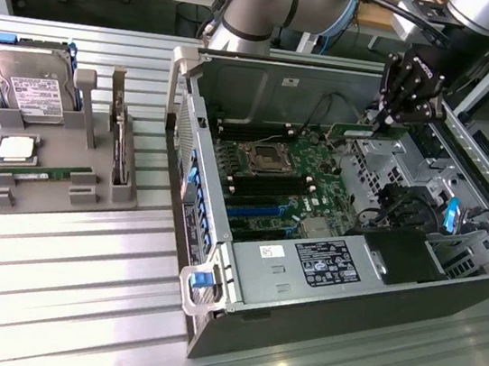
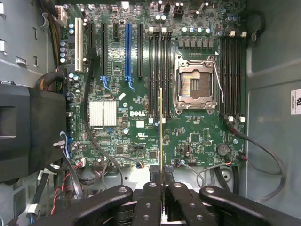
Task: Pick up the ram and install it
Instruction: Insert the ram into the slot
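Wrist view: end effector (image 2: 163, 189) clenched on the ram (image 2: 162, 141), held edge-on over the motherboard (image 2: 202, 136), in line with the memory slots (image 2: 155, 70); black cable (image 2: 85, 113) crosses the board.

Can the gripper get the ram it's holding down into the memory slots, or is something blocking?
Probably yes: the gripper, shut on the ram, hangs over the motherboard; the slots look empty, with no cable across them.
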You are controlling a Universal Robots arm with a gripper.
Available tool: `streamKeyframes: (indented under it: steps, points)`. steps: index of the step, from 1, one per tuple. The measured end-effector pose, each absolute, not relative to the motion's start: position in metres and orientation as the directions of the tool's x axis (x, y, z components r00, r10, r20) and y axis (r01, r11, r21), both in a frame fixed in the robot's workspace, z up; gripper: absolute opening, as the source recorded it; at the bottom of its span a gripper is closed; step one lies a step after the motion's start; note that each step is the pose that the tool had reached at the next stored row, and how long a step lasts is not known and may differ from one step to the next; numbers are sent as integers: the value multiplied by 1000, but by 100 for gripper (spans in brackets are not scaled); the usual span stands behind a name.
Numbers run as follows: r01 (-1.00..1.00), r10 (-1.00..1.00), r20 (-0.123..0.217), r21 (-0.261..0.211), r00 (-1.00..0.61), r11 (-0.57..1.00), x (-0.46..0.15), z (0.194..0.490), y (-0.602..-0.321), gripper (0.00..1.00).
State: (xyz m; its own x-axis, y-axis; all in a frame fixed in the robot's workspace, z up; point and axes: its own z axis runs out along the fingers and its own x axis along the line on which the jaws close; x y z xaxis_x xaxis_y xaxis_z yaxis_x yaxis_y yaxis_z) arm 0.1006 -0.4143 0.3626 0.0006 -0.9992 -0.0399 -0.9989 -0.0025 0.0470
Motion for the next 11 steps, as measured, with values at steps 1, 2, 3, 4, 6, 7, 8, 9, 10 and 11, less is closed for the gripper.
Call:
streamKeyframes:
  steps: [1, 2, 3, 4, 6, 7, 8, 9, 10, 11]
  points:
    - [-999, -999, -40, 47, 1, -3, 101, 362, -414, 12]
    - [-999, -999, -40, 47, 1, -3, 101, 362, -414, 12]
    - [-999, -999, -40, 47, 1, -2, 101, 362, -414, 12]
    - [-999, -999, -40, 47, 1, -3, 101, 361, -414, 12]
    - [-999, -999, -40, 47, 1, -3, 101, 361, -414, 12]
    - [-999, -999, -40, 47, 1, -2, 101, 360, -414, 12]
    - [-999, -999, -40, 47, 1, -3, 101, 360, -414, 12]
    - [-999, -999, -40, 47, 1, -3, 101, 359, -414, 12]
    - [-999, -999, -40, 47, 1, -3, 101, 359, -414, 12]
    - [-999, -999, -40, 47, 1, -3, 101, 359, -414, 12]
